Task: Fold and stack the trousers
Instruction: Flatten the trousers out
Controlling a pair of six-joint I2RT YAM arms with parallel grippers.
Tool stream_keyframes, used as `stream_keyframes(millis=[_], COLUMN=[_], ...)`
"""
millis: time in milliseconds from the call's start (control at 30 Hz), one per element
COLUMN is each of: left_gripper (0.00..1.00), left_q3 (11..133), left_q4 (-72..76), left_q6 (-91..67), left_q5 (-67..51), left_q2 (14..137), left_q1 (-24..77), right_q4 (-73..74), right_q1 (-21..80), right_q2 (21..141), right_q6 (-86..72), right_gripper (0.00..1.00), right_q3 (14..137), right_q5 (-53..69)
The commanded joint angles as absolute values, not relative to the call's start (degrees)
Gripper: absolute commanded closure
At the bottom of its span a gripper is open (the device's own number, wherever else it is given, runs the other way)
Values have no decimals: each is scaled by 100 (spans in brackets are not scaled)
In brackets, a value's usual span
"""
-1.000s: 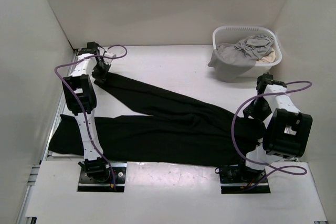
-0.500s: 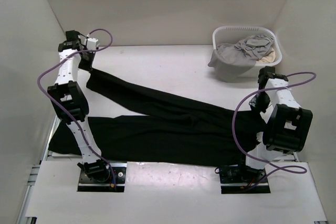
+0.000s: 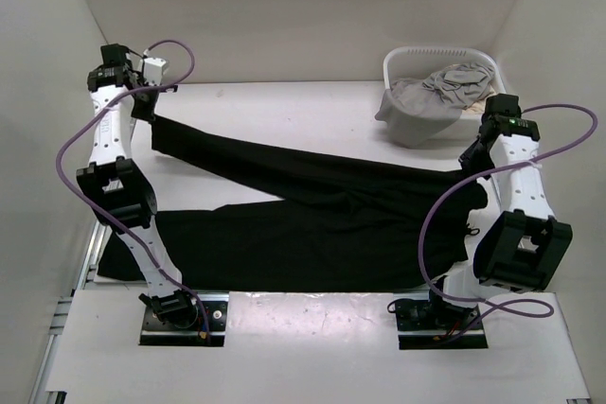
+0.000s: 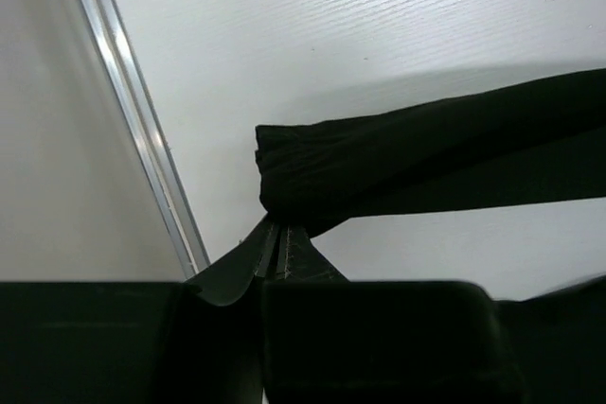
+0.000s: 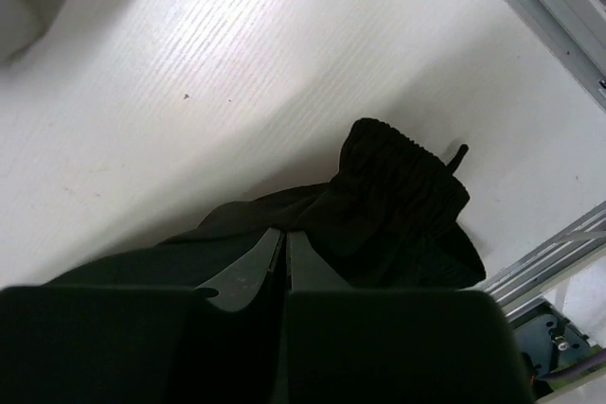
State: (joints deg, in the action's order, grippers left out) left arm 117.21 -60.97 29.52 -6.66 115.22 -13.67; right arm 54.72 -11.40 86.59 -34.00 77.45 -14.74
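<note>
Two arms stretch one pair of black trousers (image 3: 322, 219) across the white bench (image 3: 303, 106) in the overhead view. The left gripper (image 3: 145, 113) sits at the far left corner with the end of one trouser leg in its jaws. That leg runs in a taut diagonal towards the right side. The right gripper (image 3: 476, 166) is at the waist end of the trousers, near the right wall. The other leg lies flat along the near edge, its end reaching the left side beside the left arm's base. A white basket (image 3: 437, 50) stands at the far right corner, well apart from the trousers, with a grey garment (image 3: 424, 101) draped over its rim and a bit of beige cloth (image 3: 485, 98) inside.

From the left wrist, the left gripper (image 4: 275, 238) has its jaws pressed together on the bunched hem of the trousers (image 4: 398, 158). The leg hangs above the bench (image 4: 379, 16) and casts a shadow on it. A metal rail (image 4: 142, 130) edges the bench on the left.

From the right wrist, the right gripper (image 5: 280, 243) has its jaws pinching the trousers (image 5: 398, 186) just beside the gathered waistband. A drawstring end pokes out at the band's far side. The cloth is held above the bench (image 5: 189, 82), near a metal rail (image 5: 544, 11).
</note>
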Motion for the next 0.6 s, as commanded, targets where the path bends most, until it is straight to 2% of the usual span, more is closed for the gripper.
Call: stream_keyframes(millis=[0,33,67,133,167,267,400,567], left_gripper=[86,86,86,86,86,86,86,86], left_q3=[11716,11716,11629,11418,11339,11005,10583,10345], left_q4=[-6135,-6135,-6135,-6196,-6196,-6196,-6196,-6196], left_q6=[2909,2970,2971,2971,2971,2909,2848,2786], left_q5=[-633,-685,-764,-844,-844,-844,-957,-1072], left_q2=[10942,10942,10942,10942,10942,10942,10890,10890], left_q1=[-1485,-1485,-1485,-1485,-1485,-1485,-1485,-1485], right_q4=[5396,5396,5457,5458,5519,5520,5300,5003], right_q1=[-1195,-1248,-1248,-1248,-1248,-1440,-1906,-2101], right_q2=[8384,8472,8699,8885,8938,8616,8043,8182], right_q6=[-3226,-3165,-3077,-2813,-2813,-2812,-3163,-3532], right_gripper=[100,97,80,37,31,25,23,21], right_q3=[7787,7787,7735,7673,7673,7384,6769,5978], right_q5=[-1450,-1276,-1100,-529,-527,-615,-441,-97])
